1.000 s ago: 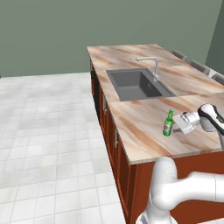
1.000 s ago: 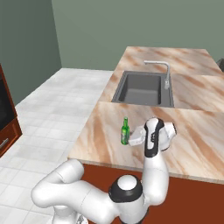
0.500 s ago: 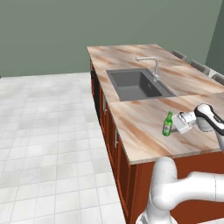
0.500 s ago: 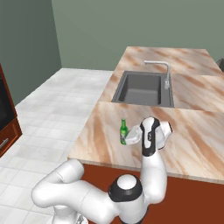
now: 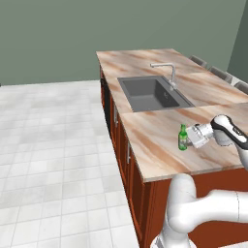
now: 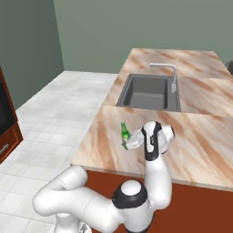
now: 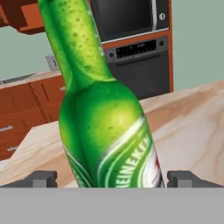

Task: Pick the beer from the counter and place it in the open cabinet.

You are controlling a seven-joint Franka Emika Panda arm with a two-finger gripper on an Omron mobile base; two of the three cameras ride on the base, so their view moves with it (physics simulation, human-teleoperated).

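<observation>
The beer [image 7: 105, 118] stood directly ahead of my fingers [image 7: 46, 178], centred in the gap between the two tips, body close in and neck rising away from them. Its long axis was tilted on the tabletop [image 5: 160, 145]; its lean in the hand view I judged to be at least partly its own, since the right base view showed its top leaning left. My fingers were spread wide, one tip on each side of the bottle, and touching it on neither side as far as I could tell. My gripper [image 5: 190, 138] approached level, side-on at label height.

The bottle stood near the front edge of the tabletop, well apart from the sink [image 5: 155, 93] and the faucet [image 5: 167, 77]. Nothing stood between fingers and bottle. Judgement: closing should be the next move.
</observation>
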